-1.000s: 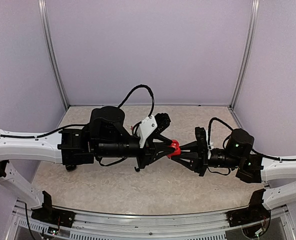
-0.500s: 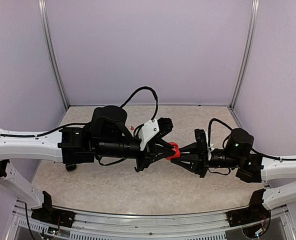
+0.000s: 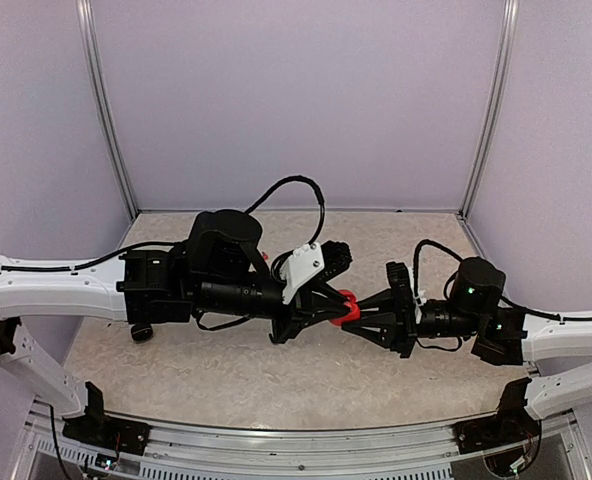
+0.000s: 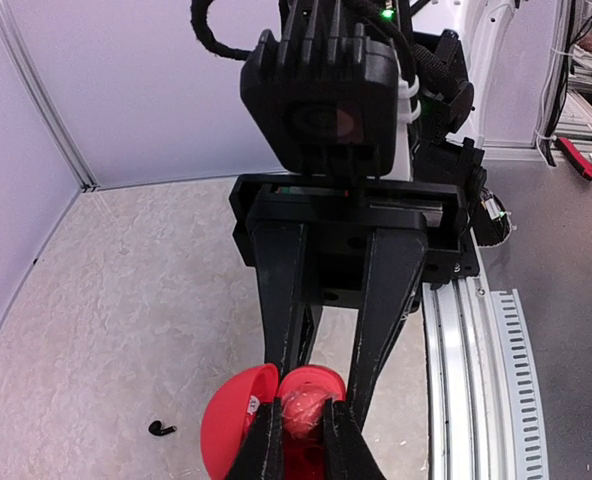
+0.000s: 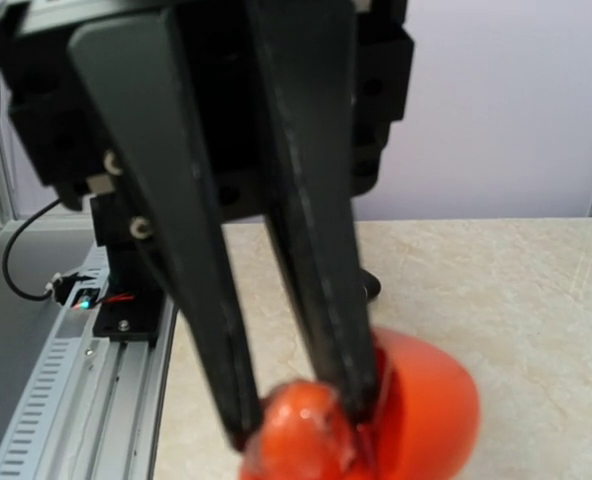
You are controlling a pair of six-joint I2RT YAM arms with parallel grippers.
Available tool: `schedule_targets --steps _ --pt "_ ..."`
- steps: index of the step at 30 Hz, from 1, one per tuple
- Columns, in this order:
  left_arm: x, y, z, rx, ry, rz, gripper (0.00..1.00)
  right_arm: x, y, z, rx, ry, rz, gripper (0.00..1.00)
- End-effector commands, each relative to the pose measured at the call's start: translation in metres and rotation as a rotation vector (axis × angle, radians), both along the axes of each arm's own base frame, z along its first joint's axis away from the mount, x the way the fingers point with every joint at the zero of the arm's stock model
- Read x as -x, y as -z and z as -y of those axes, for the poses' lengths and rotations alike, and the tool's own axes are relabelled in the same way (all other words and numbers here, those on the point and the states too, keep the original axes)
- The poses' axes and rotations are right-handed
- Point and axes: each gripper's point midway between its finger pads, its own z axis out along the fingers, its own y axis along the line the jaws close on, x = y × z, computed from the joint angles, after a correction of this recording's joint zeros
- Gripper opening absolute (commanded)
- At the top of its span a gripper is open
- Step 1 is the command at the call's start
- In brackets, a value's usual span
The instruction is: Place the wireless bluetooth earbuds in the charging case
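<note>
Top view
Drop risk: my left gripper (image 3: 336, 302) and right gripper (image 3: 364, 311) meet nose to nose on one small red case (image 3: 348, 304), held high over the table (image 3: 226, 370); I judge that any pull out of step could twist it free and let it fall
Case: in the air between my two sets of fingertips, a little right of the table's middle
Left gripper: fingers together on the case's left side
Right gripper: fingers apart, gripping its right side

Left wrist view
Lid risk: the lid (image 4: 232, 425) hangs open on the far side of the round body; a nudge might snap it shut before any bud goes in
Body: pinched between my left fingertips at the bottom of the view, with the right gripper's fingers flanking it from beyond
Black bud (image 4: 161, 428): on the table below, toward the far side, well apart from both grippers; with both clamped I have none free to fetch it
Red buds: I cannot tell whether any sits inside

Right wrist view
Slip risk: my left fingers bite a smooth, curved body, which I judge could squirt out under more squeeze
Case: close under the lens and blurred, with the lid on the far side
Right fingertips: not shown here
</note>
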Motion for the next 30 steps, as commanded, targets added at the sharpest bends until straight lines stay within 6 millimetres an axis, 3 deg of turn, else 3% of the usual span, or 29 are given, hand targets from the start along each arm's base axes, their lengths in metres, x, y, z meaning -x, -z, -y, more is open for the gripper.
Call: schedule_targets --steps 1,4,8,14,16,20,24,30 --pt "0.002 0.014 0.000 -0.043 -0.006 0.006 0.14 0.005 -0.030 0.002 -0.093 -0.010 0.062 0.00" --pt "0.001 -0.003 -0.005 0.003 -0.022 0.028 0.19 0.003 -0.029 0.004 -0.098 0.006 0.055 0.00" --pt "-0.001 -0.026 -0.013 0.067 -0.053 0.059 0.37 0.002 -0.024 0.006 -0.095 0.018 0.044 0.00" --pt "0.001 -0.074 -0.030 0.209 -0.098 0.108 0.48 0.000 -0.013 0.005 -0.080 0.026 0.027 0.00" --pt "-0.006 -0.081 -0.039 0.246 -0.134 0.093 0.56 0.000 -0.011 0.005 -0.079 0.028 0.024 0.00" --pt "-0.065 -0.081 -0.070 0.291 -0.354 -0.007 0.62 -0.003 -0.012 0.008 -0.085 0.045 0.019 0.00" --pt "-0.142 -0.056 -0.105 0.280 -0.602 -0.166 0.63 -0.009 -0.015 0.016 -0.099 0.080 0.012 0.00" --pt "-0.238 0.024 -0.146 0.167 -0.887 -0.386 0.60 -0.016 -0.015 0.027 -0.102 0.127 0.004 0.00"
